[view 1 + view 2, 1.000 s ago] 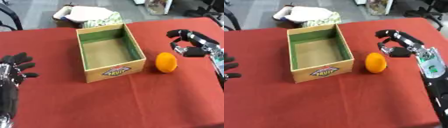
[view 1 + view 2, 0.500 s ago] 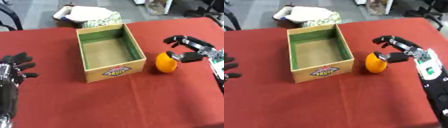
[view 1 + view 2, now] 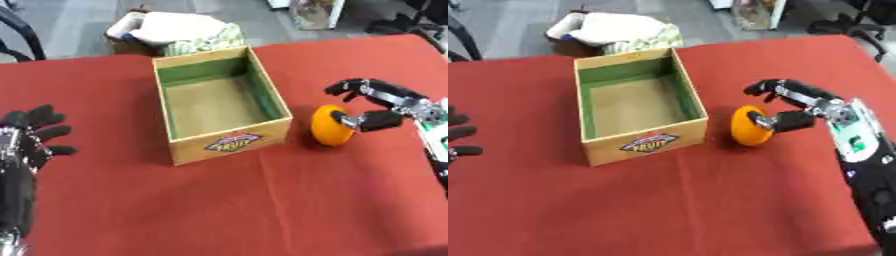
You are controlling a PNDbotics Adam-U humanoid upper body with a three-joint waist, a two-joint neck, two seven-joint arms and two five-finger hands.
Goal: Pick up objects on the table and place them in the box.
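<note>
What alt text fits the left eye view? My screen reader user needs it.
The robot's right hand reaches an orange fruit on a red table, thumb against it and fingers arched above, beside an open, empty cardboard box. The left hand rests open at the left edge.

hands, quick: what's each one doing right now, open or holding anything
Left hand: open, idle at the table's left edge, holding nothing.
Right hand: open around the orange, thumb at its side, fingers arched above, not closed on it.
</note>
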